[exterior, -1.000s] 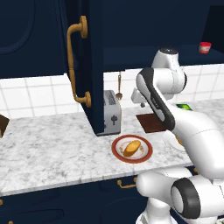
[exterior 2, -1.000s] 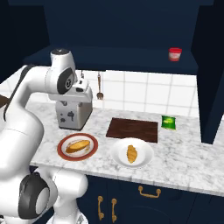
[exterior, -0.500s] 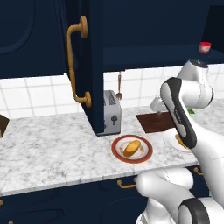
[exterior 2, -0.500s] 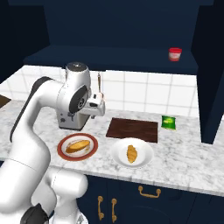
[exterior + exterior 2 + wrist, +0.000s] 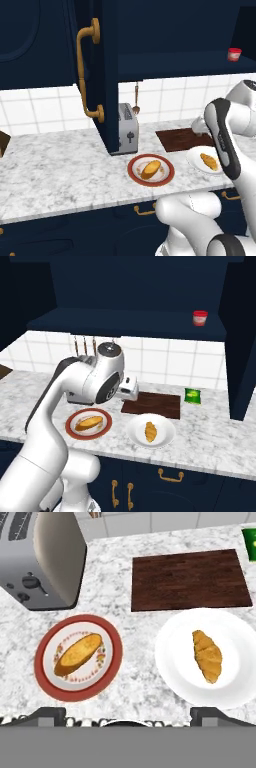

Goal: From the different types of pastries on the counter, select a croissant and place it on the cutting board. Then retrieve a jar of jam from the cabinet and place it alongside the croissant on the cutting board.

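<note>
The croissant [image 5: 207,655], small and golden-orange, lies on a white plate [image 5: 170,662] on the marbled counter [image 5: 125,587]; it also shows in the base views [image 5: 209,161] [image 5: 150,431]. Just behind that plate lies the dark reddish-brown cutting board [image 5: 190,579] [image 5: 155,404] [image 5: 180,140], bare. The larger bread roll [image 5: 78,654] [image 5: 88,422] rests on a red-rimmed plate. My gripper [image 5: 128,716] hangs above both plates, open, its fingertips [image 5: 47,714] wide apart and holding nothing. The red jar of jam [image 5: 199,318] [image 5: 233,54] stands on the shelf of the navy cabinet [image 5: 107,75], whose door is open.
A silver toaster [image 5: 45,557] [image 5: 127,130] stands left of the board, close to the open cabinet door with its brass handle [image 5: 89,75]. A small green packet [image 5: 192,395] [image 5: 249,537] lies right of the board. Utensils hang on the tiled wall [image 5: 82,345].
The arm has swung right from the toaster side, and the hand now looks down over the two plates. The pastries, board and jar have not moved.
</note>
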Robot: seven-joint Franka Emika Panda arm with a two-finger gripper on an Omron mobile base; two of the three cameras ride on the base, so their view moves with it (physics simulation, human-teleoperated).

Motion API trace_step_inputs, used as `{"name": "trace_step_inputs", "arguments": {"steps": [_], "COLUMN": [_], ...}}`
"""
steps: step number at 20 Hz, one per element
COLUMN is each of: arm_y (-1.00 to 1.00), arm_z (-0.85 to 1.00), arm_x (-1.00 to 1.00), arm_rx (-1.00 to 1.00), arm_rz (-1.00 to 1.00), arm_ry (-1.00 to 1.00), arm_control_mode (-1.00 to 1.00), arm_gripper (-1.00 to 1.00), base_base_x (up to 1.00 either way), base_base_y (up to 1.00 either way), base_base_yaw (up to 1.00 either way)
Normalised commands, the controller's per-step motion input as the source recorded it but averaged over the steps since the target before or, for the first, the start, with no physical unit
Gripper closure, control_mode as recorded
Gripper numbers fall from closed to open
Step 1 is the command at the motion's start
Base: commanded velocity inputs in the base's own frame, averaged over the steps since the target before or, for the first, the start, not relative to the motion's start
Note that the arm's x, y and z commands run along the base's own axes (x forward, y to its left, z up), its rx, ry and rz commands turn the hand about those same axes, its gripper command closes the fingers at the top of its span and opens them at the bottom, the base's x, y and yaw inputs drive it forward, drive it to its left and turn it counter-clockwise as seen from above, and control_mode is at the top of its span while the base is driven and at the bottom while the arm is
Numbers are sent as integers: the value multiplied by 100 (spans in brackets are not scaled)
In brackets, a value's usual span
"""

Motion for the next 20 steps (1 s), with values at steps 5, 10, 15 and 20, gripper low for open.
{"name": "trace_step_inputs", "arguments": {"steps": [5,10,15,20], "arm_y": [-53,-27,-23,-37], "arm_z": [-25,-51,-56,-35], "arm_x": [-6,0,1,11], "arm_rx": [0,-4,-5,-2], "arm_rz": [0,0,0,0], "arm_ry": [0,1,4,0], "arm_control_mode": [-100,-100,-100,-100], "arm_gripper": [-100,-100,-100,-100], "base_base_x": [0,0,0,0], "base_base_y": [0,0,0,0], "base_base_yaw": [0,0,0,0]}}
